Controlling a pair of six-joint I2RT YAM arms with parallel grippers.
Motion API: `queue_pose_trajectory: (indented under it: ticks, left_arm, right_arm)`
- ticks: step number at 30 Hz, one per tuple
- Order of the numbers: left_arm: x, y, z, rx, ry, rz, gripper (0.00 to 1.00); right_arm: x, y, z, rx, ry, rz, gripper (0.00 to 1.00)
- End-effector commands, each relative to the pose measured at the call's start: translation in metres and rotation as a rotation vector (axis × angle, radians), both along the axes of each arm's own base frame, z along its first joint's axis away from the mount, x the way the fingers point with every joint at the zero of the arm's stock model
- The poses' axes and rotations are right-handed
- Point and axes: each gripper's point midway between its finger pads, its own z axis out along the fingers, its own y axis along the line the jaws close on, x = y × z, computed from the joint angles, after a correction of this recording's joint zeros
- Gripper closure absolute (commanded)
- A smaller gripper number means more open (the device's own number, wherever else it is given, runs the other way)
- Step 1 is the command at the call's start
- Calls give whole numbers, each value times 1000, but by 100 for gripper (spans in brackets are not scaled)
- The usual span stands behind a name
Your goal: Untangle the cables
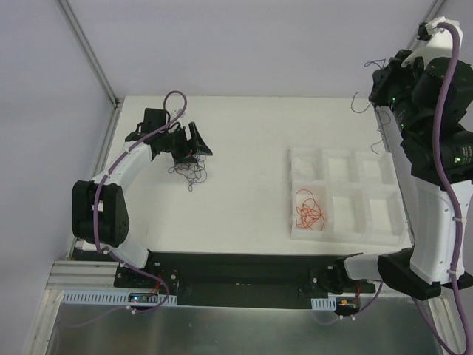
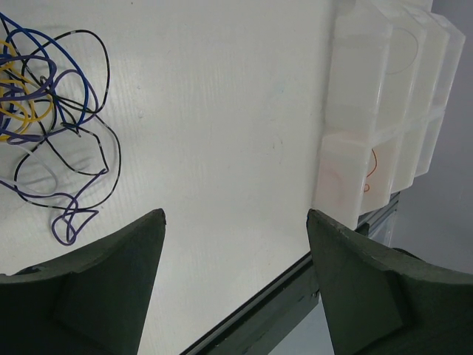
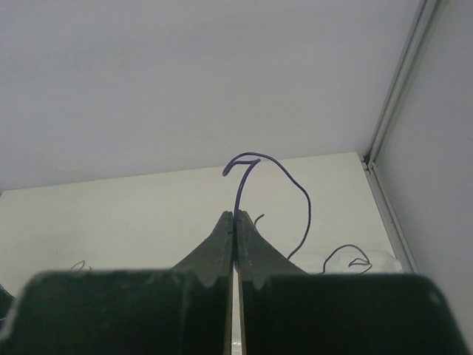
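Left hand [image 1: 194, 144] [image 2: 235, 222]: low over the far-left part of the white surface [image 1: 244, 200], fingers set wide apart with nothing between them. Tangle [image 1: 188, 171] [image 2: 44, 96]: loose knot of thin blue, black, purple, yellow and pale cables lying on the surface just beside the left hand on its near side; in the left wrist view it sits off to one side of the fingers, outside the gap, with one black loop and a small purple loop trailing out of it. Right hand [image 1: 375, 74] [image 3: 234, 218]: raised above the far-right corner of the surface, fingers pressed together and pinching a purple cable [image 1: 360, 103] [image 3: 255, 159], which rises from the fingertips, arches over and hangs free down one side. Tray [image 1: 292, 159] [image 2: 384, 74]: translucent white, six compartments in two rows of three, on the right part of the surface, well apart from the tangle. Orange cables [image 1: 309, 211] [image 2: 373, 163]: curly bundle in the tray's near-left compartment.
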Motion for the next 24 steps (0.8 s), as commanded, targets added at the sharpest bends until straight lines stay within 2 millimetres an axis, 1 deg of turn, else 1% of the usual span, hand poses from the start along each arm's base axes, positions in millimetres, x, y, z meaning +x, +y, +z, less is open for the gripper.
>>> queue_pose_trajectory:
  ticks: [1, 3, 5, 7, 9, 10, 15, 18, 20, 23, 24]
  left_arm:
    - [-2, -9, -3, -29, 14, -32, 23]
    - [-3, -10, -4, -35, 26, -34, 23]
    - [-4, -11, -4, -42, 30, -37, 23]
    - [-4, -12, -5, -49, 32, -41, 23]
    - [-4, -12, -5, -48, 33, -40, 23]
    - [-4, -12, -4, -48, 30, -42, 23]
    - [-4, -13, -6, -52, 36, -45, 23]
    - [-4, -13, -6, -49, 30, -45, 23]
    - [-5, -12, -5, -44, 28, -44, 23]
    - [-3, -12, -5, -45, 24, -43, 23]
    - [-4, -13, -5, -47, 28, -45, 23]
  right_arm:
    - [-3, -12, -33, -17, 90, -23, 100]
    - [-9, -23, -42, -45, 111, -60, 100]
    - [-21, -36, -49, -64, 119, -101, 100]
    - [-29, -44, -59, -74, 135, -126, 100]
    - [-36, -50, -71, -86, 156, -150, 100]
    - [-38, -53, -81, -96, 180, -160, 100]
    - [-41, -60, -113, -111, 252, -194, 100]
    - [-39, -55, -144, -96, 325, -183, 100]
    - [-41, -58, -167, -77, 370, -210, 100]
    - [-48, -60, -206, -34, 451, -237, 100]
    - [-50, -60, -222, -23, 492, -249, 100]
